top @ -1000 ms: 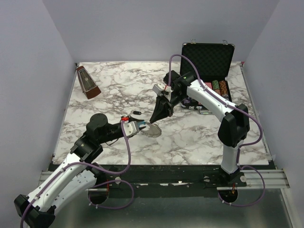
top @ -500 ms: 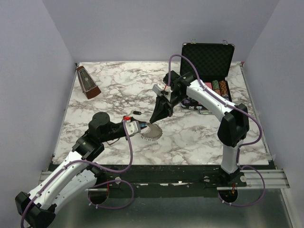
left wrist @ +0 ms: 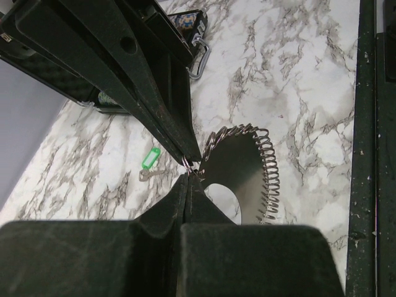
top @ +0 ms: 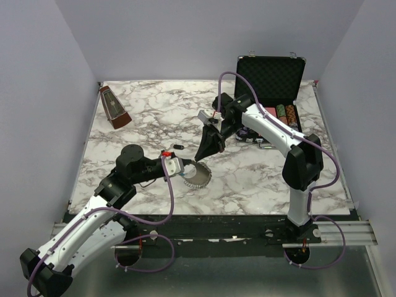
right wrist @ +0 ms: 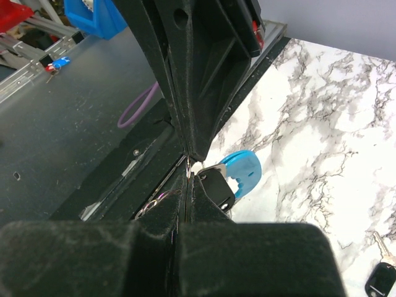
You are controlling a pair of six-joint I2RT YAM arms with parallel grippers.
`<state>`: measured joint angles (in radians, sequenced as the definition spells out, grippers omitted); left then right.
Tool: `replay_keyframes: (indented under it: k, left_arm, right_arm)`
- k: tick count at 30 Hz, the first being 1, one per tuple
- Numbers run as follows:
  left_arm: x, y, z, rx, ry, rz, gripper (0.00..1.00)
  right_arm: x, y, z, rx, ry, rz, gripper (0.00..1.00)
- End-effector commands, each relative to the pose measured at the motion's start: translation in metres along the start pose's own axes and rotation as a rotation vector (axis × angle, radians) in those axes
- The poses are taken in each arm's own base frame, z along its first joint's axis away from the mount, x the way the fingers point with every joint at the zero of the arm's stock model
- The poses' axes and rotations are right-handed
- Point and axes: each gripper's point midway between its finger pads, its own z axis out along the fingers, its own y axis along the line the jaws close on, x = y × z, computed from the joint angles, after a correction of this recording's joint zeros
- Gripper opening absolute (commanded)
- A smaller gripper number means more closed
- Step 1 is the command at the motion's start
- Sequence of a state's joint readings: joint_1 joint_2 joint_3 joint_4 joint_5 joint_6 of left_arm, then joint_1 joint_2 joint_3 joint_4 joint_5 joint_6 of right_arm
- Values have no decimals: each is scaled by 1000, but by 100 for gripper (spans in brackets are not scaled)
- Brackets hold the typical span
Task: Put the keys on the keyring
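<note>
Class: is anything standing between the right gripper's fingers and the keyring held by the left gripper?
Nothing visible. The right gripper meets the left gripper tip to tip at the edge of the keyring; the green key lies apart.

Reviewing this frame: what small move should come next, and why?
Probably a slight nudge of the right end effector along the wire, to thread further. It and the left end effector look pinched shut, tips meeting at a thin wire loop at the edge of the keyring. The green key lies loose nearby.
</note>
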<state>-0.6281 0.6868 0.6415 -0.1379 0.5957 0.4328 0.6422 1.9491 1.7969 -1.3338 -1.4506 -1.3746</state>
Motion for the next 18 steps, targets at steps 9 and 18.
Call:
replay_keyframes:
  k: [9,18]
  left_arm:
    - [-8,-8,-5,93,32,70,0]
    - [-1,-17,-11,150,160,66,0]
  right_arm:
    - [-34,12,7,-48,-205,100,1]
    - [-31,9,8,-51,-203,122,1]
